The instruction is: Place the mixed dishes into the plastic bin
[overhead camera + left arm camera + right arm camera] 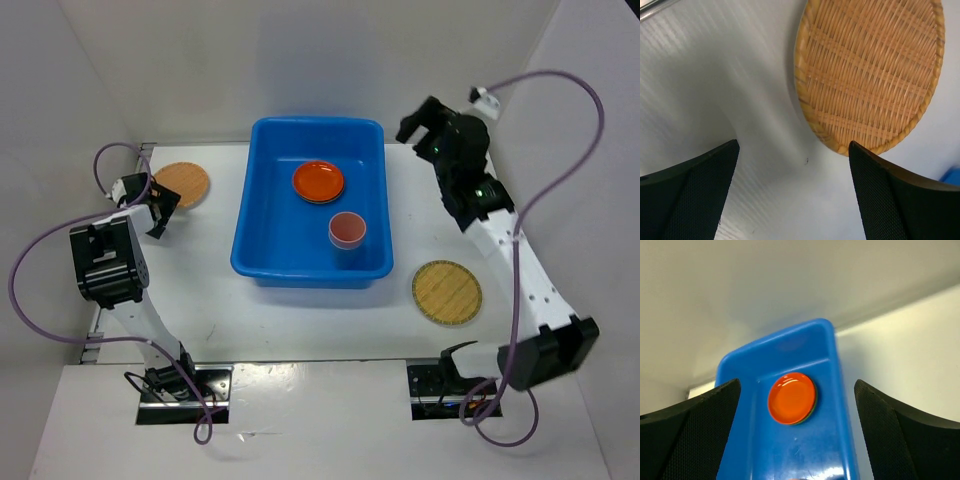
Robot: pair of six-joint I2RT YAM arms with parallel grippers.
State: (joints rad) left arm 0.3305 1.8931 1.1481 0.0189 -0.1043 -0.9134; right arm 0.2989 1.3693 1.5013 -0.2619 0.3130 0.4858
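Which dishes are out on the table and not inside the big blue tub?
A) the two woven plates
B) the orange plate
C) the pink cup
A: one woven plate lies on the table left of the blue tub and the other woven plate lies right of it, while the orange plate and the pink cup sit inside the tub.

Your left arm (150,320) and right arm (510,245) share one build: white tube links set between blocky black joint housings. A purple cable (12,285) trails from each wrist to its black base plate (185,392). Small dark dots line the right arm's long white link, and tiny green lights glow near its wrist. The fingers (690,195) of your left claw (158,208) and right claw (420,122) are black, with finely meshed inner faces.
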